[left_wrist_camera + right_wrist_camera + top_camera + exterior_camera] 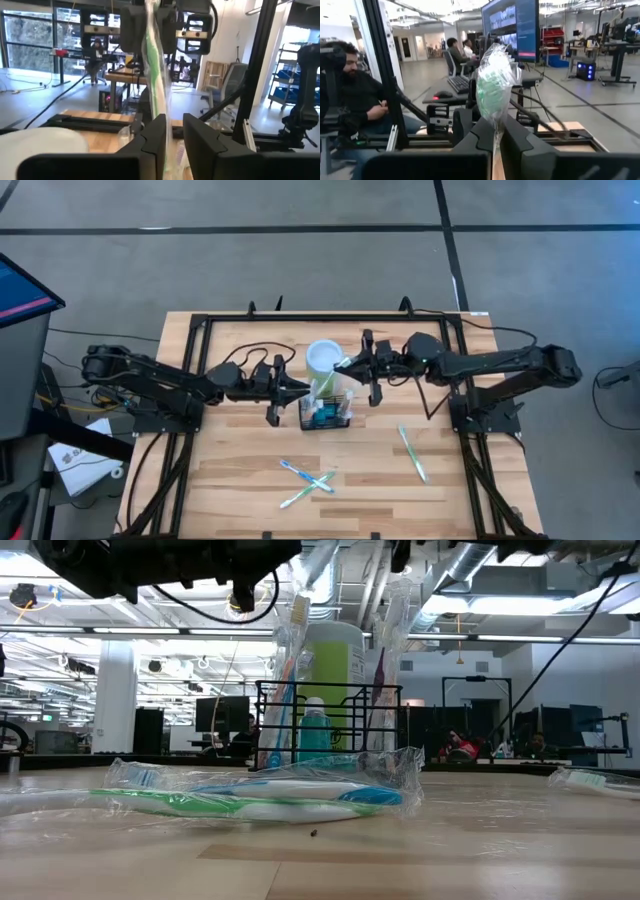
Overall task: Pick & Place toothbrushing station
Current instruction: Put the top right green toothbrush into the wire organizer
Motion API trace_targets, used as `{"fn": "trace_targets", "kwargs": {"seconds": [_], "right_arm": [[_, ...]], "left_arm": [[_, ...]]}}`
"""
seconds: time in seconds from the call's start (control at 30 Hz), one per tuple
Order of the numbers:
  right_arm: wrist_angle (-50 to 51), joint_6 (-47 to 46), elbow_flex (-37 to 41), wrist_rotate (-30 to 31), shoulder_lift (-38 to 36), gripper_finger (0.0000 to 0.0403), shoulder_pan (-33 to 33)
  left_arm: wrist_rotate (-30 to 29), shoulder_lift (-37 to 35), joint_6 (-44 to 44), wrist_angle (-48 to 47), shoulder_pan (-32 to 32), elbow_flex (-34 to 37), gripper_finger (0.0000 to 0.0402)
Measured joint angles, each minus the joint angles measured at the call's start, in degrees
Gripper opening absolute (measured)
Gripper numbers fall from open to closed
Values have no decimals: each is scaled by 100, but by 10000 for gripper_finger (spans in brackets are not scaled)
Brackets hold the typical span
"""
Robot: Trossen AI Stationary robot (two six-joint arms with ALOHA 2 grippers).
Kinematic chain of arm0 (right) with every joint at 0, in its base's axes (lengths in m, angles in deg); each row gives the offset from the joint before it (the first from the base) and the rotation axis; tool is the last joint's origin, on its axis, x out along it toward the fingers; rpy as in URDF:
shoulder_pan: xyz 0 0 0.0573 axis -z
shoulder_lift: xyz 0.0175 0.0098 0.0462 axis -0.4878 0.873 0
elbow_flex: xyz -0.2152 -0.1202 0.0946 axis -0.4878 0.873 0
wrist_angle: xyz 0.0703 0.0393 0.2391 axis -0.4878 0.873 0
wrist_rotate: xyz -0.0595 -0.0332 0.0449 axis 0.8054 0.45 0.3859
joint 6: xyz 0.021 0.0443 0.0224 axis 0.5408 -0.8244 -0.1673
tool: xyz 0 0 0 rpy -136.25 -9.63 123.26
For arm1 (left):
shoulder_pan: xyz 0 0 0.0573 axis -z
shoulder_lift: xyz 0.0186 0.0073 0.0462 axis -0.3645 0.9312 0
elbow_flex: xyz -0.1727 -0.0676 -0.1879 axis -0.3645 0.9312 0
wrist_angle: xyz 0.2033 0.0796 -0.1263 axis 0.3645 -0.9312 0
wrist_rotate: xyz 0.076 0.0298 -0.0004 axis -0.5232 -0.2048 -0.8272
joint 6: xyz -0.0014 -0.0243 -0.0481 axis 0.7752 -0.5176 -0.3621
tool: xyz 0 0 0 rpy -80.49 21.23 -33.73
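I see the toothbrushing station, a small black wire caddy with compartments, standing upright near the middle of the worktop, just in front of the green cup. From table height its thin black bars form an open rectangular frame. Inside it I make out a teal bottle with a white cap and several plastic-wrapped toothbrushes standing on end, their tops rising well above the rim.

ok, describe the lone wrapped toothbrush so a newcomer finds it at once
Start at the black wire-mesh caddy mid-table, beside the lime-green cup. Go toward the right arm's side of the wooden table: the wrapped toothbrush lies flat and alone, unlike the crossed wrapped toothbrushes in front of the caddy.
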Motion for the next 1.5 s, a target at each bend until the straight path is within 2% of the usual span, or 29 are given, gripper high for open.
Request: {"fn": "trace_targets", "kwargs": {"seconds": [0.13,0.33,0.5,0.63,0.93,1.27,1.5], "right_arm": [[638,65,-1,107,-385,2,-12],[1593,195,0,699,-681,1,-164],[1954,198,0,818,-681,1,-248],[2240,223,7,1155,-619,0,-278],[2435,224,4,1350,-608,0,-367],[2293,224,4,1350,178,0,-427],[2313,224,4,1350,308,0,-429]], "left_arm": [[-9,-25,-10,-15,1,-5,67],[-9,-43,-22,-20,19,-5,61],[-9,-43,-24,-12,20,-5,59],[-7,-43,-24,-12,28,-5,58],[-5,-43,-26,-14,42,-5,57],[-2,-43,-38,-16,42,-5,56],[8,-43,-48,-16,42,-5,57]]}}
